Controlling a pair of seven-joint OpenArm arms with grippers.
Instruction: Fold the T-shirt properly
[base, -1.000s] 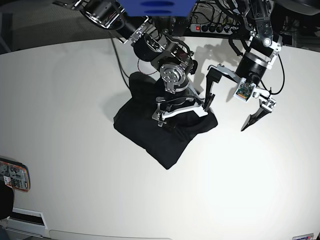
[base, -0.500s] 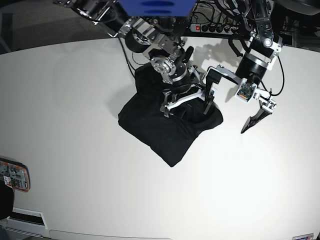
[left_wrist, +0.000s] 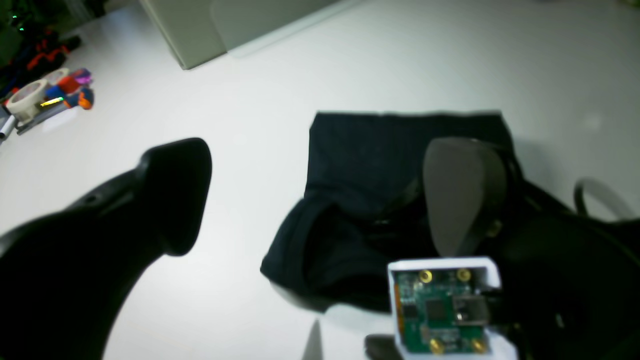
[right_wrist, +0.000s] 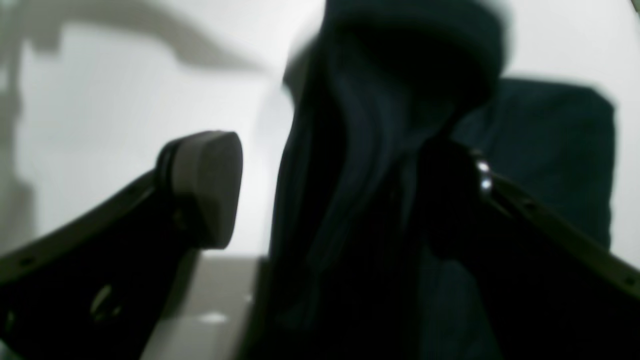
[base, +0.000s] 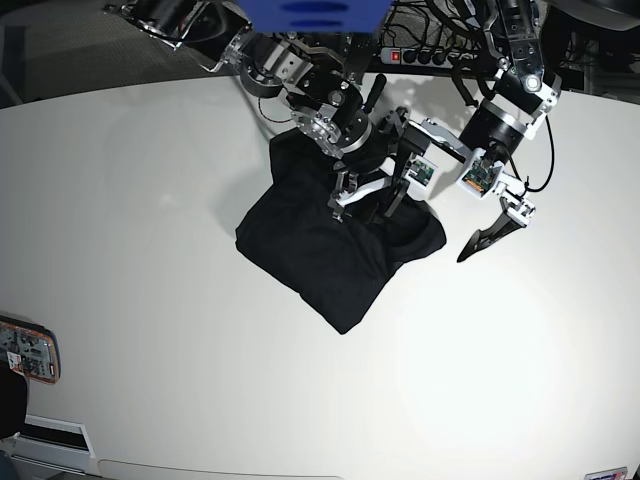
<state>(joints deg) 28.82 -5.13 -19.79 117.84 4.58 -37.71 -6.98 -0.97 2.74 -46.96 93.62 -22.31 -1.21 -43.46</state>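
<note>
T-shirt (base: 330, 245): black, soft, limp; bunched mid-worktop (base: 150, 180), likely light.
Hold: pinch a hem corner.
Left gripper (left_wrist: 320, 195): jaws spread, empty.
Right gripper (right_wrist: 330, 195): jaws wide, cloth fold below, unclamped.

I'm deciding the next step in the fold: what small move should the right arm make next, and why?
Probably lower the right end effector to the T-shirt. It stands open, and in the right wrist view a ridge of cloth lies below its fingers, so a move down could bring the fold within reach. The left end effector is open and clear of the shirt.
</note>
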